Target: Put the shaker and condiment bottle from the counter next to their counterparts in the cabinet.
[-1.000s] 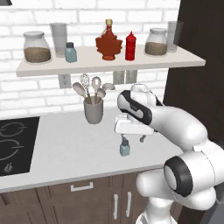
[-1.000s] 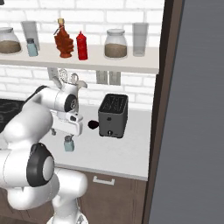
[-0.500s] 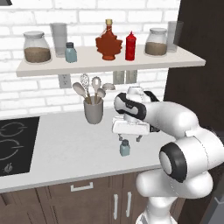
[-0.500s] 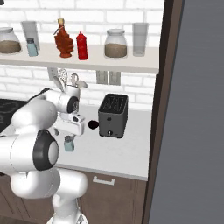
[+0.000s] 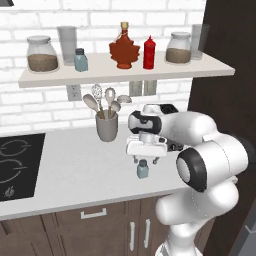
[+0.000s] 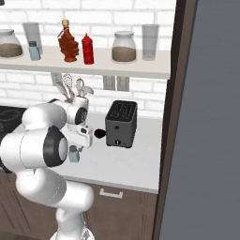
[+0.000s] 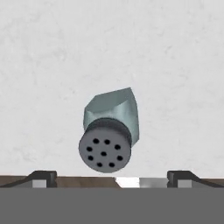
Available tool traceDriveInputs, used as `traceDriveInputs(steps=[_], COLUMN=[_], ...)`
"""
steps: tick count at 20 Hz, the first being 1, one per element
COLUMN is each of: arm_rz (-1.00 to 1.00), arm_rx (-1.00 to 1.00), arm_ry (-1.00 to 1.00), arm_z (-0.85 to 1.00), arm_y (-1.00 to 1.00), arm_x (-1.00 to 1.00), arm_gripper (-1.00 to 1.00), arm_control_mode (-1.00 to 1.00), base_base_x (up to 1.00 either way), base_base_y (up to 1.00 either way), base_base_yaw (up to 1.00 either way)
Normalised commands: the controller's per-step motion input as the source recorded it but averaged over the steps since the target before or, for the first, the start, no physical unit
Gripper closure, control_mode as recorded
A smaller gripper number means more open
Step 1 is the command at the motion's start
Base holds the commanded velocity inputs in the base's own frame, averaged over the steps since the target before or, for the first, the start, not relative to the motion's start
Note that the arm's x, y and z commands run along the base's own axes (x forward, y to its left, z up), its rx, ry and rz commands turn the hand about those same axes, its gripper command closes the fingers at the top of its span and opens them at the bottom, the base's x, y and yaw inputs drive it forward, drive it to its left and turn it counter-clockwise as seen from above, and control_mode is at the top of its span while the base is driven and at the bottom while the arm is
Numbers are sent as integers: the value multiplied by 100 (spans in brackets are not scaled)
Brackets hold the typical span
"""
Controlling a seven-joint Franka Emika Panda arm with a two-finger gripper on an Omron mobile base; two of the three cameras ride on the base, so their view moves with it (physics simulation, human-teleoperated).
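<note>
While the arm folds forward from the base with its wrist turned straight down, the gripper [image 5: 143, 161] hangs directly over the shaker [image 5: 143, 169] on the counter [image 5: 70, 175], its jaws spread wide and holding nothing. In the hand view the shaker [image 7: 110, 131] stands upright between the two fingertips [image 7: 42, 177], its perforated grey cap facing the camera and clear space on either side. From the right base view the gripper [image 6: 80, 140] sits just above the shaker [image 6: 73, 153], close to the arm's own white elbow.

The shaker stands near the counter's front edge, above the dark drawers [image 5: 92, 225]. Bare counter lies to its left, as far as the cooktop [image 5: 17, 162] at the far left. Behind it, toward the brick wall, a grey utensil holder [image 5: 106, 127] with spoons and a whisk stands near. To the right, a dark toaster [image 6: 121, 123] is set back from the edge, a tall dark panel [image 6: 211, 117] beyond it.

On the shelf [image 5: 125, 70] above, the red bottle [image 5: 149, 52] stands just beside the maple-leaf bottle [image 5: 124, 49]. A second shaker [image 5: 80, 60] stands farther left, next to a tall glass [image 5: 67, 45] and a jar [image 5: 41, 53]. Another jar [image 5: 178, 48] and glass [image 5: 199, 40] occupy the right end.
</note>
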Motion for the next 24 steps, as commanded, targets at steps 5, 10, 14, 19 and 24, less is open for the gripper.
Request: traceDriveInputs(steps=[5, 10, 14, 19, 24], arm_rz=[0, 0, 0, 0, 0], arm_rx=[0, 0, 0, 0, 0], arm_ry=[0, -3, -1, 0, -1], arm_z=[-24, 0, 0, 0, 0], arm_y=[0, 6, 6, 1, 0], arm_x=[41, 13, 1, 0, -10], arm_gripper=[-100, -100, -100, -100, -100], arm_control_mode=[-100, -100, -100, -100, -100], base_base_x=[0, 0, 0, 0, 0], base_base_y=[0, 0, 0, 0, 0], base_base_yaw=[0, 0, 0, 0, 0])
